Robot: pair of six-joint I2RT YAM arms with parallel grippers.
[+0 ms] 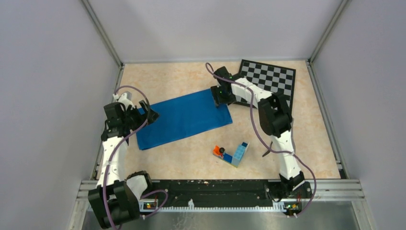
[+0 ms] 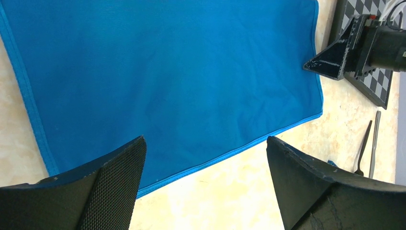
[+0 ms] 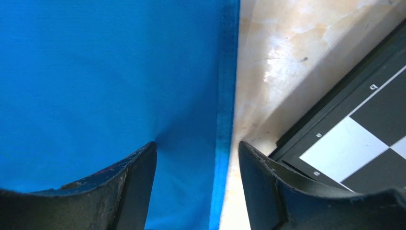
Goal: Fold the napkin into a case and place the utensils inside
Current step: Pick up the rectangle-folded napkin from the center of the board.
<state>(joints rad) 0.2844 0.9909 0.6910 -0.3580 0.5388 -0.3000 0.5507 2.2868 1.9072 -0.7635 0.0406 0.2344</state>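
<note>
Left end effector (image 2: 206, 140) hangs wide open, empty, over the flat napkin (image 1: 184, 120) on the counter (image 1: 182, 160). Right end effector (image 3: 197, 144), jaws apart, straddles the napkin's right hem beside the chessboard (image 1: 270, 76), one fingertip (image 3: 142, 165) puckering the cloth. Fork (image 2: 362, 148) and knife (image 2: 375, 143) lie side by side on bare counter, apart from the napkin.

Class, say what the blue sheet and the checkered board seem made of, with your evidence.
Bright blue thin sheet: woven cloth, slight sheen; stitched hem, fine weave. Black-and-white checkered board: rigid, smooth, probably plastic or coated card; raised dark rim.
</note>
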